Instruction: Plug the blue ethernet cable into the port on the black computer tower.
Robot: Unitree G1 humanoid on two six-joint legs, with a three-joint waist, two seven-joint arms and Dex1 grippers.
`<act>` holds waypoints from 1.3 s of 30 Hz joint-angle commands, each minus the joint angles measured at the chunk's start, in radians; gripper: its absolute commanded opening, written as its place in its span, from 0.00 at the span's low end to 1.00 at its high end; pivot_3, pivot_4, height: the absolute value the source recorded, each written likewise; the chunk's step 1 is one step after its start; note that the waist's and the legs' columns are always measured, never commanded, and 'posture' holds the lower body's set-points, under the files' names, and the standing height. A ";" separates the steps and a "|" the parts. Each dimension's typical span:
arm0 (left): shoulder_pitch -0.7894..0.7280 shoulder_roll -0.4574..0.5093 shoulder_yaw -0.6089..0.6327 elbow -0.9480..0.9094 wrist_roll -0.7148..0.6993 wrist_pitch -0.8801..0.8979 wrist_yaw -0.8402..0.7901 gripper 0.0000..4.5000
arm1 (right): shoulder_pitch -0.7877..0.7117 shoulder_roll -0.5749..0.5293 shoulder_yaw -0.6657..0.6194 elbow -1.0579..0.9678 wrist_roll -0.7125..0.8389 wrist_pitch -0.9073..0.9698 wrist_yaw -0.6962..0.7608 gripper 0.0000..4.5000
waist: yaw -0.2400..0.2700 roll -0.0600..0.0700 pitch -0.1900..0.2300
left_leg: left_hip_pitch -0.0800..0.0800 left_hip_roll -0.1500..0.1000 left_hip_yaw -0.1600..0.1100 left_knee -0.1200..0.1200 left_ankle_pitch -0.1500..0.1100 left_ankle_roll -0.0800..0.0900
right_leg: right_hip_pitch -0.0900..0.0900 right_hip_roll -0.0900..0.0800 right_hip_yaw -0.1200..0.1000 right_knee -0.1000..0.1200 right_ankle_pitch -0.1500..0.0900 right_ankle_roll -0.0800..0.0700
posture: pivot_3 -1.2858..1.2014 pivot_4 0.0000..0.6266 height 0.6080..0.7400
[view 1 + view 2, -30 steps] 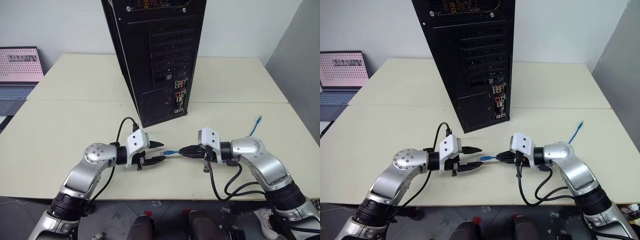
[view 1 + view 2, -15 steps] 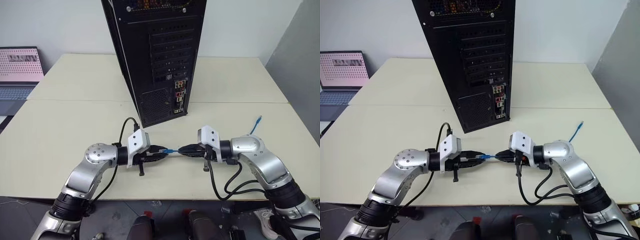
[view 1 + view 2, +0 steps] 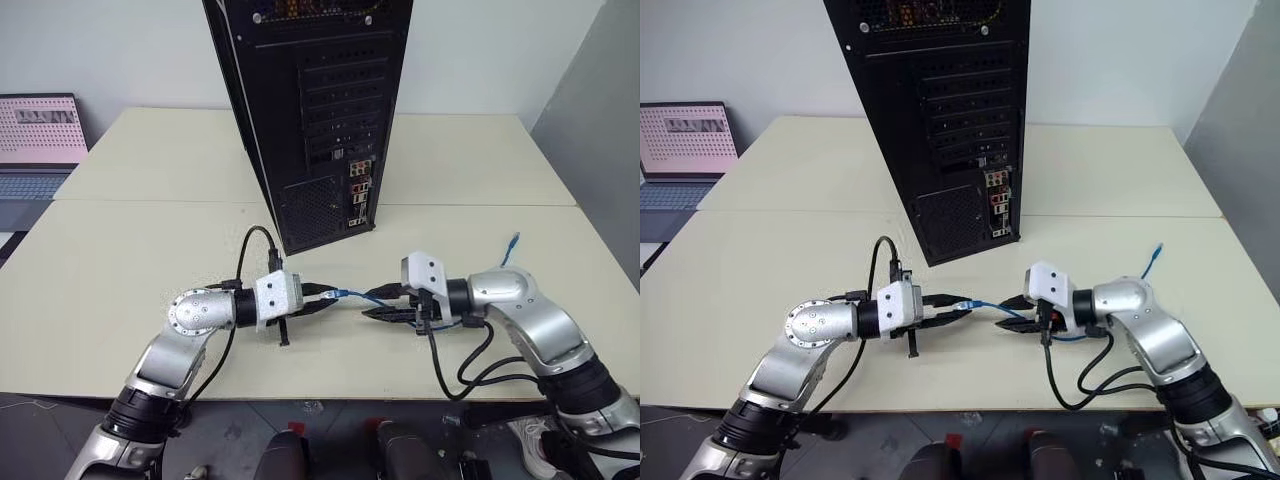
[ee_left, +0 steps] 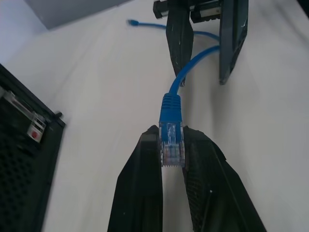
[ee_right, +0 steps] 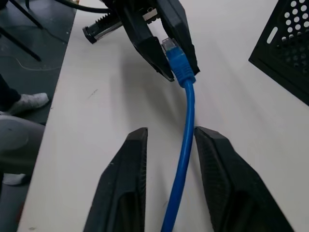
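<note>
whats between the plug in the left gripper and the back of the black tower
Only bare table, seen in the left eye view. The left gripper pinches the blue ethernet cable by its plug, short of the black computer tower.

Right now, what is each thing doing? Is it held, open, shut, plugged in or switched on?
blue ethernet cable: not plugged in, one plug held, far plug lying on the table.
left gripper: shut on the plug.
right gripper: open, cord running loose between its fingers.
port: empty.
black computer tower: standing upright on the table.
laptop: open, screen lit.
</note>
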State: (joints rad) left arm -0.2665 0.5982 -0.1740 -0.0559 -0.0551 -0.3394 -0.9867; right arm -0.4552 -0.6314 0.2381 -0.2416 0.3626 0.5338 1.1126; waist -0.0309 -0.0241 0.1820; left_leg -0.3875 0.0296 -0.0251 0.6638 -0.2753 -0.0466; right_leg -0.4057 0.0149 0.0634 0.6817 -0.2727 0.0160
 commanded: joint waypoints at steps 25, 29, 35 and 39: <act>-0.082 -0.025 0.116 0.201 0.577 -0.784 0.605 0.07 | -0.029 0.192 -0.138 -0.121 0.391 0.399 -0.264 0.48 | 0.001 0.000 0.000 | -0.003 0.001 0.000 0.000 0.000 0.000 | 0.000 -0.002 -0.010 0.000 0.000 0.001 | 0.52 0.24 1.00; -0.082 -0.023 0.106 0.181 0.595 -0.761 0.628 0.07 | -0.032 0.198 -0.140 -0.116 0.390 0.393 -0.275 0.28 | 0.001 0.000 0.000 | -0.004 0.001 -0.002 0.000 0.000 0.000 | 0.000 -0.003 -0.013 0.000 0.000 0.000 | 0.52 0.24 1.00; -0.070 -0.022 0.098 0.156 0.611 -0.739 0.656 0.07 | -0.043 0.206 -0.146 -0.104 0.389 0.388 -0.286 0.03 | 0.001 0.000 0.000 | -0.005 0.001 -0.005 0.000 0.000 0.000 | 0.000 -0.003 -0.016 0.000 0.001 0.000 | 0.52 0.24 1.00; -0.061 -0.014 0.087 0.150 0.624 -0.741 0.671 0.07 | -0.051 0.206 -0.147 -0.095 0.389 0.390 -0.284 0.00 | 0.001 0.000 0.000 | -0.006 0.001 -0.006 0.000 0.000 0.000 | 0.000 -0.003 -0.017 0.000 0.001 0.000 | 0.52 0.24 1.00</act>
State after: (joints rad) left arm -0.3302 0.5746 -0.0755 0.1302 0.5639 -1.0753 -0.3383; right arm -0.4852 -0.4316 0.1003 -0.3268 0.7298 0.9346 0.8249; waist -0.0301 -0.0237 0.1816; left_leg -0.3931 0.0305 -0.0308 0.6642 -0.2752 -0.0464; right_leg -0.4055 0.0120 0.0466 0.6821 -0.2721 0.0161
